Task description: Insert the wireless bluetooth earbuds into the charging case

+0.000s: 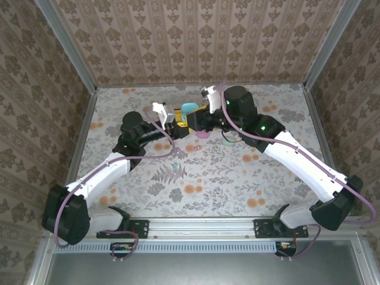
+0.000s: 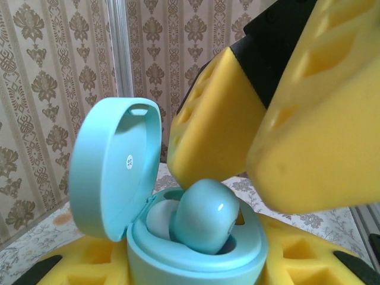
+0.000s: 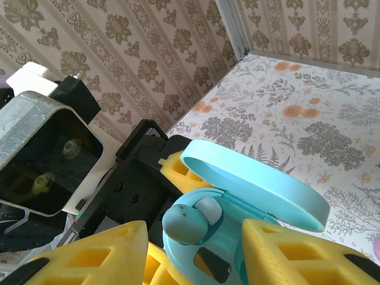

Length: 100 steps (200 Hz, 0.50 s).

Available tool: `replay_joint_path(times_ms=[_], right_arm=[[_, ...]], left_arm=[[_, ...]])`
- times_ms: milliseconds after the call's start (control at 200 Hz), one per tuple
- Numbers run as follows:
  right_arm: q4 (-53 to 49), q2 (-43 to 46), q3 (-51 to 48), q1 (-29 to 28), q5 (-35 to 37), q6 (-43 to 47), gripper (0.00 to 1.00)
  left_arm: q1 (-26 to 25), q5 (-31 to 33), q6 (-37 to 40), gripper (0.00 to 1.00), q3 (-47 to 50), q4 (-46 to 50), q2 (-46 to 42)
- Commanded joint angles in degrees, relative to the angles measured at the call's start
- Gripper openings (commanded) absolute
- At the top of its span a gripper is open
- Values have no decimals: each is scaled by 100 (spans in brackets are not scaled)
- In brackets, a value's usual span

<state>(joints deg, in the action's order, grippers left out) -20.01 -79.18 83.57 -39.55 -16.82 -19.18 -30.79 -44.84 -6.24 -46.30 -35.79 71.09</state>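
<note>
- The mint earbud (image 2: 205,215) sits in the well of the charging case (image 2: 252,252), just below my right fingertips. It rides high, its dome standing above the case's rim, so I judge it placed but not yet seated.
- Behind it lies a paler rounded shape (a second bud or the well's lining, I cannot tell which). I should leave that alone.
- The lid (image 2: 116,166) stands open on its hinge, to one side of the bud and off to the side of my right jaws. Any push must come straight down, away from the lid, so I don't knock it shut.
- My left gripper (image 2: 196,272) is pressed together on the case's lower body, a yellow pad on either flank. This grip has to stay firm and level, since a tilted case would let the bud roll out.
- My right gripper (image 3: 196,252) stands spread, one pad on each side of the bud and neither one touching it.
- To finish well, I would bring one right pad over the dome and press gently until the bud sits flush — no squeezing, no sideways drag.
- The flowered table (image 3: 309,107) lies well beneath both jaws.
</note>
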Motion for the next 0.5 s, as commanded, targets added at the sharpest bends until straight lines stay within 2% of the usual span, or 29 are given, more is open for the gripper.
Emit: replay_joint_path(times_ms=[0, 215, 495], right_arm=[[-94, -187, 256, -20, -259, 232, 48], [-84, -281, 304, -24, -267, 345, 48], [-203, -404, 408, -26, -211, 411, 37]], left_arm=[[-42, -130, 36, 33, -246, -143, -126], [-42, -186, 22, 33, -277, -117, -104], [-50, -200, 18, 33, -255, -112, -113]])
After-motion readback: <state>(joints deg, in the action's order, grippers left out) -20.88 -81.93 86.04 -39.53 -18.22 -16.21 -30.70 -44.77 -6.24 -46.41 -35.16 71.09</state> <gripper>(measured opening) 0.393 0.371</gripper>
